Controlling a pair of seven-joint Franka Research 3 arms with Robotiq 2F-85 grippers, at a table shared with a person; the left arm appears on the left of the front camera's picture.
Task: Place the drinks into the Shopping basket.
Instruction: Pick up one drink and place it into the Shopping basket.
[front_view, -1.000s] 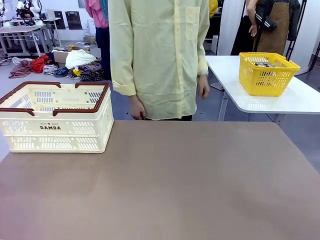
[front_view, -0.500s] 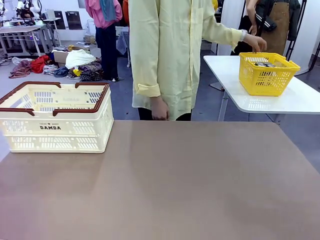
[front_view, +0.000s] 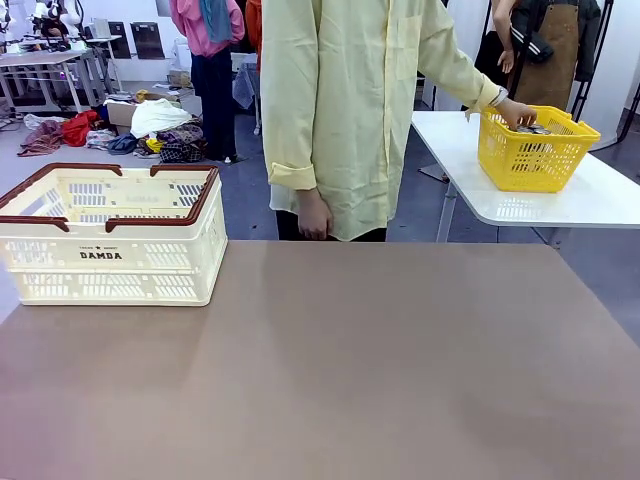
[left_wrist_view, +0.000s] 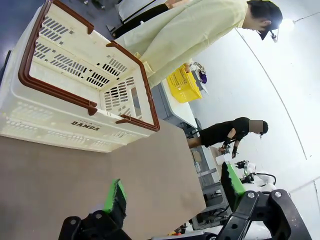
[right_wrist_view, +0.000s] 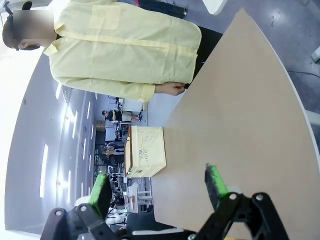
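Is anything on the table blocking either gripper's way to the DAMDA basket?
Nothing visible does. Bare table lies between the Shopping basket, open-topped at far left, and the open left gripper and right gripper. The person's hand is in the yellow basket.

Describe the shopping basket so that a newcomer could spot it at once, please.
Start at the brown table, far left corner. The shopping basket there is cream, slatted, brown-rimmed and marked DAMDA; the smaller yellow basket sits on the white table.

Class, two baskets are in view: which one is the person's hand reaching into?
The small yellow mesh basket on the white side table; the cream slatted Shopping basket stands untouched on the brown table.
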